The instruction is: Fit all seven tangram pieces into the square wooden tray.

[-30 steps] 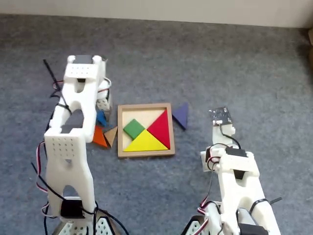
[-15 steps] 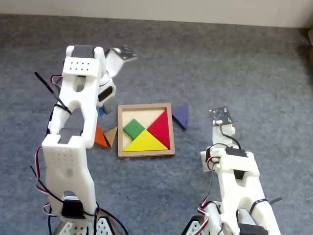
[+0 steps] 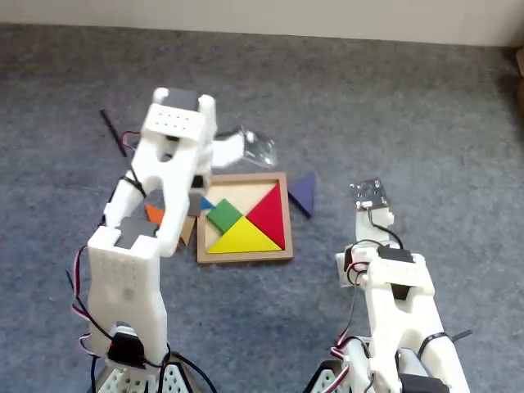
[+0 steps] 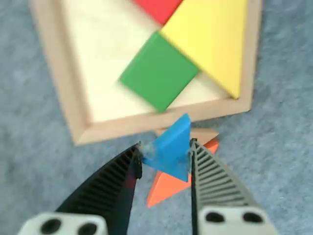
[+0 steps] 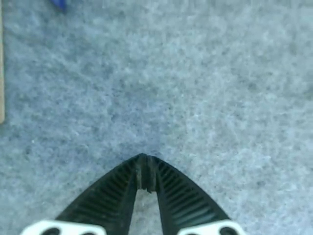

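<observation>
The square wooden tray (image 3: 244, 257) holds a green square (image 3: 223, 214), a red triangle (image 3: 268, 213) and a yellow triangle (image 3: 243, 237). My left gripper (image 4: 166, 152) is shut on a small blue triangle (image 4: 170, 149), which hangs just outside the tray's left rim (image 4: 58, 73); the blue triangle (image 3: 206, 203) peeks out beside the left arm. Under it lie an orange parallelogram (image 4: 168, 183) and a tan piece (image 4: 205, 133). A purple triangle (image 3: 303, 193) lies right of the tray. My right gripper (image 5: 145, 171) is shut on nothing, low over the carpet.
Grey carpet covers the whole table. The orange parallelogram (image 3: 153, 213) and tan piece (image 3: 187, 231) sit close to the tray's left side, partly under the left arm. The right arm (image 3: 393, 286) stands to the tray's right, near the front.
The left arm has risen from the pieces left of the tray with the blue triangle and swung right to the tray's left rim. The right arm has kept still.
</observation>
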